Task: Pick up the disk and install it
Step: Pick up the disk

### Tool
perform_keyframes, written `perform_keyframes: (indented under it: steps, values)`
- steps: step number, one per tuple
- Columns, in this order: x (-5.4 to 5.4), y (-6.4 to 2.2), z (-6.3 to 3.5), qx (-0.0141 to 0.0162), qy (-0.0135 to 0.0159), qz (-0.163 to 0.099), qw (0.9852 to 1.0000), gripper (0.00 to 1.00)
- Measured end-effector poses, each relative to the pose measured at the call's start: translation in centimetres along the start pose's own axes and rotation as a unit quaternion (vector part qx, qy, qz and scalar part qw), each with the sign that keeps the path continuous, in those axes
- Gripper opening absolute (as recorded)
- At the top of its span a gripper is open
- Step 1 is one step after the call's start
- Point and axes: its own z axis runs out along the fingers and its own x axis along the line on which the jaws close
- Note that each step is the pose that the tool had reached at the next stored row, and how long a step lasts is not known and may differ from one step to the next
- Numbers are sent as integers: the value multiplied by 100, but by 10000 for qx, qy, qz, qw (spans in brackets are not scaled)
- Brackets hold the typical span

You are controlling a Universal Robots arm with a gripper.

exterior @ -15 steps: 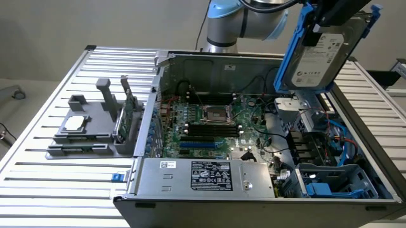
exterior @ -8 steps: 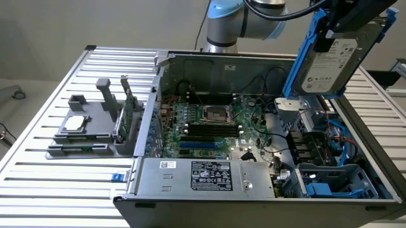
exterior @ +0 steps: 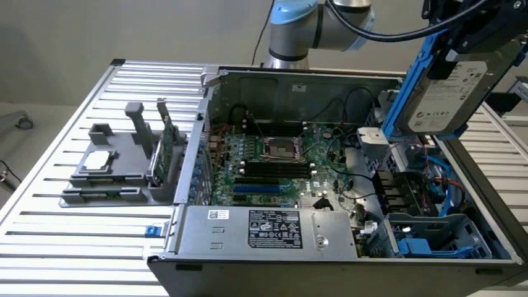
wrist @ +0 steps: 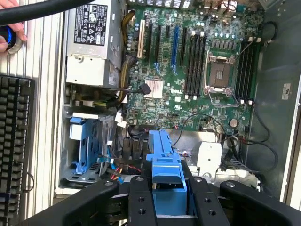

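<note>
Silver-grey rectangular disk (exterior: 449,93) in blue plastic carrier, clamped between partly closed fingers of black gripper (wrist: 170,200), tilted at two o'clock in exterior view, above open grey metal computer case (exterior: 289,93).

Bright, even light (shadows soft) whitens the disk (exterior: 449,93); the computer case (exterior: 281,93) sits dimmer inside.

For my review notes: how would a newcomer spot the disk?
Start at the open computer case on the slatted table. Above its side at the exterior view's right, the gripper holds the disk in the air, tilted. It is the silver-grey slab with a white label and blue frame, unlike the green card and small chip on the grey rack.
</note>
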Motion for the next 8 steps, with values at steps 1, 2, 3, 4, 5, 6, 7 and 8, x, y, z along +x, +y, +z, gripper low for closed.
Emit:
perform_keyframes:
  steps: [1,2,3,4,5,6,7,8]
  values:
    - [29,-13,0,0,0,0,10000,33]
    - [57,-25,0,0,0,0,10000,33]
    - [84,-38,-1,0,0,0,10000,33]
    - [111,-50,-2,0,1,-1,10000,33]
    - [137,-60,-2,0,0,-1,10000,33]
    - [166,-69,-2,0,0,0,10000,33]
    - [190,-75,-2,0,0,0,10000,33]
    - [214,-79,-3,0,0,0,10000,33]
